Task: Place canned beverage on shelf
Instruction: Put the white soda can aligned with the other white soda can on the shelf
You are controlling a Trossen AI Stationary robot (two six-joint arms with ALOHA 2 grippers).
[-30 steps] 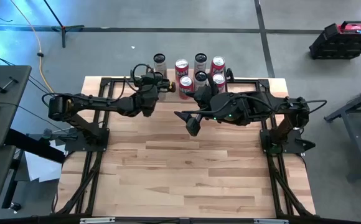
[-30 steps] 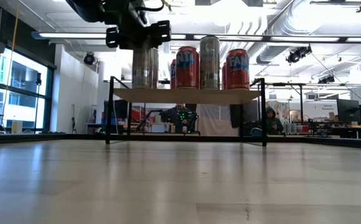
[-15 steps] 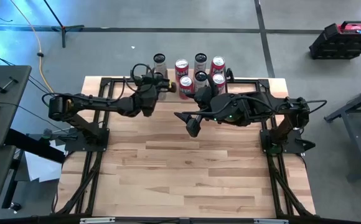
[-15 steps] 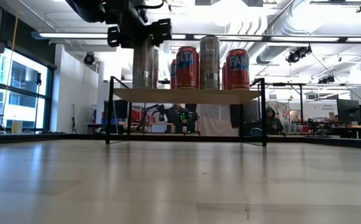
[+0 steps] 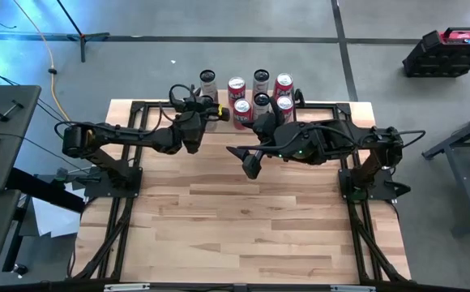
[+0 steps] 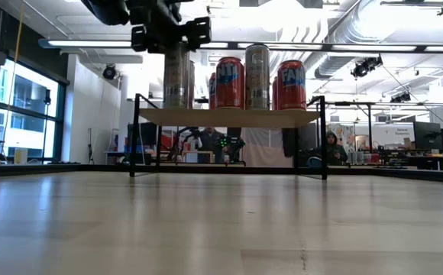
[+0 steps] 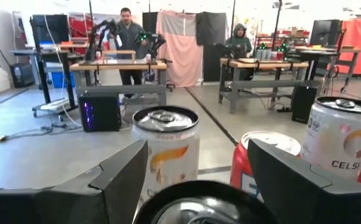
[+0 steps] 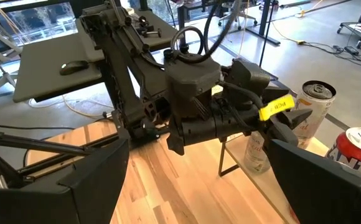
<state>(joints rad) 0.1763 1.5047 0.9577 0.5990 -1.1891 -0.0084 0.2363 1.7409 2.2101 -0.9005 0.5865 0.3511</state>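
The left hand (image 6: 165, 37) sits over the left end of the shelf (image 6: 229, 116), its fingers either side of the top of a silver can (image 6: 177, 76) whose base rests on the plank. From the left wrist view the can's rim (image 7: 196, 202) lies between the two dark fingers (image 7: 115, 180), but whether the pads press it or stand just clear I cannot tell from these angles (the grasp point is hidden by the hand itself in the low view). So the beverage is on the shelf, at its front left, with other cans close by: a pale one (image 7: 166, 149) just behind it, and red ones (image 6: 230, 82) to its side.

The right hand (image 5: 249, 162) hangs released and empty above the counter (image 5: 243, 219), in front of the shelf and well apart from the cans.

The risk now lies in the withdrawal, I judge. If the left fingers are not fully clear when the arm lifts or backs off, they could drag the can's rim and tip it off the front edge or into the pale can behind. The row is tight, so one wobble could knock its neighbours. A straight rise with wide fingers looks safest.
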